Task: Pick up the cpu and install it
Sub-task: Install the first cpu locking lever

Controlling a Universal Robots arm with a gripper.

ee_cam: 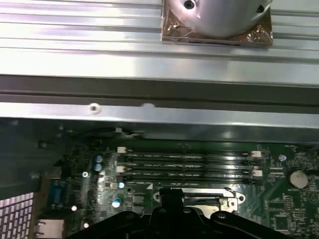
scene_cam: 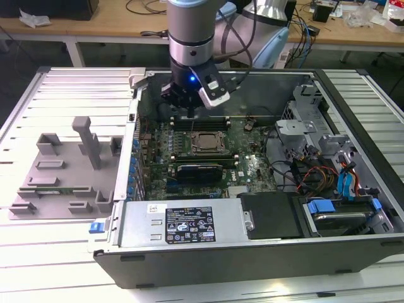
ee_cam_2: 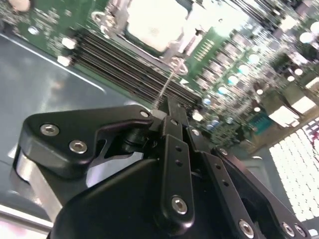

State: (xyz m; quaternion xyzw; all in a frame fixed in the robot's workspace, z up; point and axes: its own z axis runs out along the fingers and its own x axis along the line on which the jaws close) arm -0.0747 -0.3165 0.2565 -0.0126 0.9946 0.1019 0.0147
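On the exterior view's left, the grey fixture tray (scene_cam: 63,170) stood on the slatted counter (scene_cam: 76,88) with its upright posts bare; no chip was visible on it. Just beside it on the exterior view's right lay the open computer case (scene_cam: 353,252), with the motherboard (scene_cam: 252,167) exposed inside. The gripper (scene_cam: 189,107) hung over the memory slots (scene_cam: 189,123) at the far edge of the board. In both wrist views its fingers (ee_cam_2: 172,144) appeared drawn together, with nothing seen between them. The cpu (scene_cam: 205,142) lay flat inside the black socket frame (scene_cam: 183,146), near the gripper and apart from it. In the second wrist view the cpu (ee_cam_2: 149,22) showed as a pale square beyond the gripper (ee_cam_2: 169,112), with a thin metal rod (ee_cam_2: 164,89) standing up between the 2. Whether that rod touched the fingertips could not be told. Further to the exterior view's right sat the drive bays (scene_cam: 334,211) with blue tabs, well apart from the work. Judged from this layout, the pick-up and placement steps were done and the installation was in its closing stage at the socket. Whether the frame was latched could not be told. Any further move at the socket would call for a straight, slow approach, clear of the 4 memory slots, and no side load on the seated cpu.
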